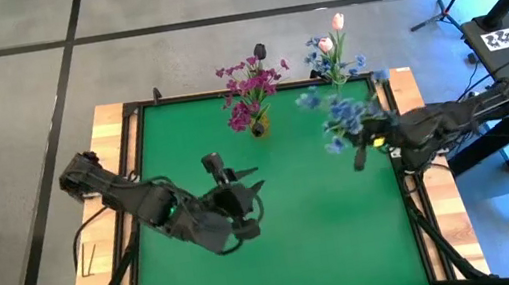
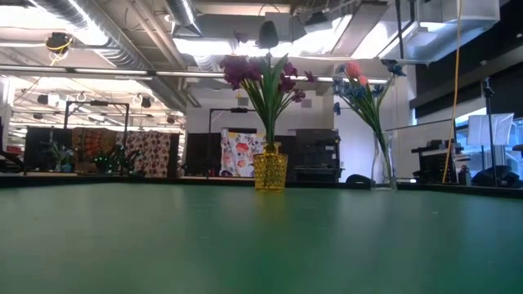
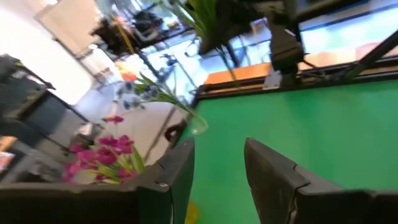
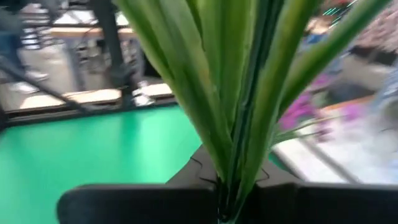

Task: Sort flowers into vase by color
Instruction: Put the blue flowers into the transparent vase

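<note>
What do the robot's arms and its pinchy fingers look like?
Both arms are dark, nearly black, and built from chunky jointed sections. The left arm has a tiny green light glowing on it. The right arm looks just as dark. The left gripper has two flat, dark, blade-shaped fingers with squared edges. The right gripper shows as a wide dark block.

overhead, table-level and two wrist cameras, sharing green table [image 1: 327, 223]

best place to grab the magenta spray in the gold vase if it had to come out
Probably the bare green stems just above the gold vase rim, below the magenta spray. They bunch narrow and upright there, while the blooms fan wide. Come level from the open table side, where the open left gripper waits.
</note>
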You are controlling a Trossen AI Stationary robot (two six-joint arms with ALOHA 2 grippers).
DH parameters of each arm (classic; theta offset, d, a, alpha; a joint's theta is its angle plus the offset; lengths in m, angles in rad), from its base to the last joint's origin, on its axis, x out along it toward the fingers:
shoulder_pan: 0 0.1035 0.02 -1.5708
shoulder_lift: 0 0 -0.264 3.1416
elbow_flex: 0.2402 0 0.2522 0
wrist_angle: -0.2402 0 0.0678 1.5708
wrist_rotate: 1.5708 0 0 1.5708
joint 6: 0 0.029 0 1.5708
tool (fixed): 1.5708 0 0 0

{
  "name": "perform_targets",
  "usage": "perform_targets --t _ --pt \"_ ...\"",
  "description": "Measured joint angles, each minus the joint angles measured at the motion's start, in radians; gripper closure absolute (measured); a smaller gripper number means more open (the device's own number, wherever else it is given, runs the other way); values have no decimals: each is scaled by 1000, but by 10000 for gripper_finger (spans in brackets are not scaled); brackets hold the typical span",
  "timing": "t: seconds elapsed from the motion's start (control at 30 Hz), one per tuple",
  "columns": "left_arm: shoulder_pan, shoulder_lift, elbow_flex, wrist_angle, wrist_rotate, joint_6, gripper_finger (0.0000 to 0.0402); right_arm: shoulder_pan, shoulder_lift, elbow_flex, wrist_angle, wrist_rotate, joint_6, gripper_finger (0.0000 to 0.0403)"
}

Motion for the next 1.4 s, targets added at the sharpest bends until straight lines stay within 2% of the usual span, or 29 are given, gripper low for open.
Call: perform_targets --t 0.23,0.37,0.43,0.6,0.83,1.03,1.23,1.4 --pt "80 -68 0 4 132 11 264 -109 -130 0 17 120 -152 390" --pt "124 -108 -6 14 181 15 264 -218 -166 0 73 118 -240 393" --pt "146 -133 -33 39 193 33 264 -277 -178 0 107 114 -287 395" --pt "211 -221 -175 193 315 74 264 -447 -179 0 145 101 -361 391" --pt "288 -414 -469 471 428 117 264 -734 -156 0 147 -62 -363 395" --pt "332 -561 -680 626 467 100 264 -999 -113 0 186 -203 -344 390" --pt "351 -633 -791 696 495 98 264 -1225 -12 0 205 -470 -239 394" --pt "370 -640 -820 701 495 92 264 -1337 107 -25 251 -662 -174 393"
